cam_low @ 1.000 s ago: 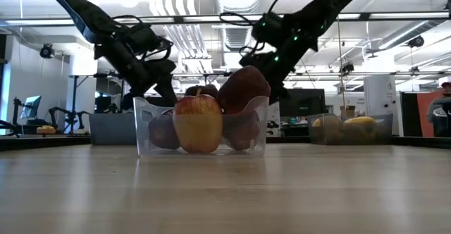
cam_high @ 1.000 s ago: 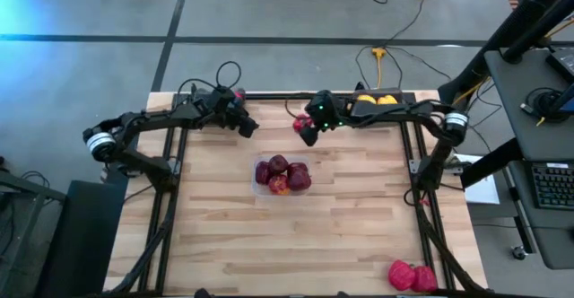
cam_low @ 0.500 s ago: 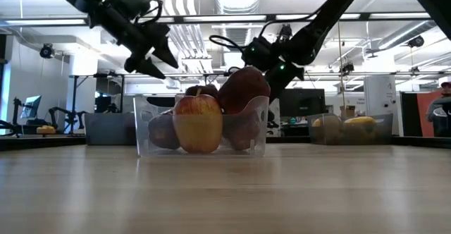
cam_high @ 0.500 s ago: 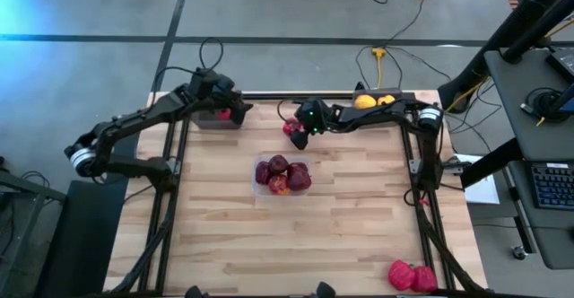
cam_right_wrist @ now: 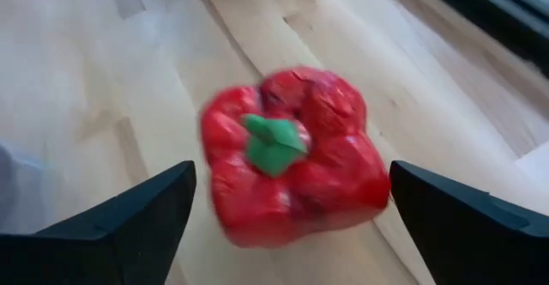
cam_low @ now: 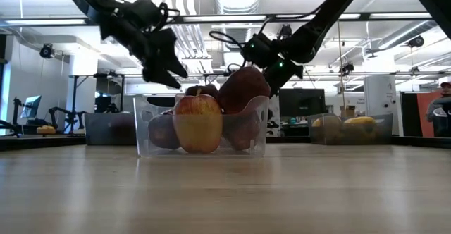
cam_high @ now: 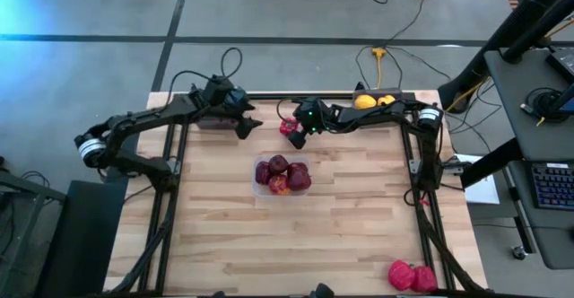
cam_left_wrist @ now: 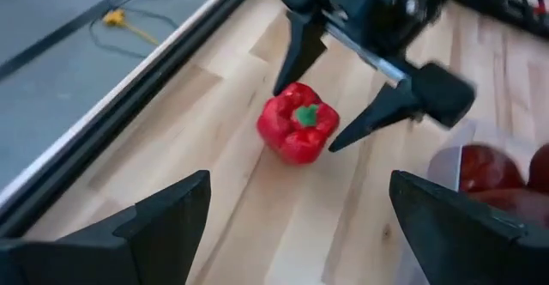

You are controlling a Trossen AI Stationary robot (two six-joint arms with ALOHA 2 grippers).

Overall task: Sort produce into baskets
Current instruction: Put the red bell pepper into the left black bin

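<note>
A bright red bell pepper (cam_left_wrist: 298,124) with a green stem lies on the wooden table near the far edge; it also shows in the high view (cam_high: 288,127) and the right wrist view (cam_right_wrist: 292,154). My right gripper (cam_high: 294,135) is open, and its two fingers stand on either side of the pepper (cam_left_wrist: 290,49). My left gripper (cam_high: 246,123) is open and empty, a little to the pepper's left, pointing toward it. A clear container (cam_high: 282,174) at the table's middle holds several dark red apples (cam_low: 199,122).
A dark grey tray (cam_high: 208,121) stands at the far left under my left arm. Another tray (cam_high: 408,96) at the far right holds two yellow peppers (cam_high: 374,101). Two red peppers (cam_high: 412,276) lie at the near right corner. Bare table lies in front of the container.
My left gripper has gone up and toward the far left tray, then come back toward the pepper. My right gripper has gone a little toward the table's left edge, and the red pepper now lies slightly farther left.
</note>
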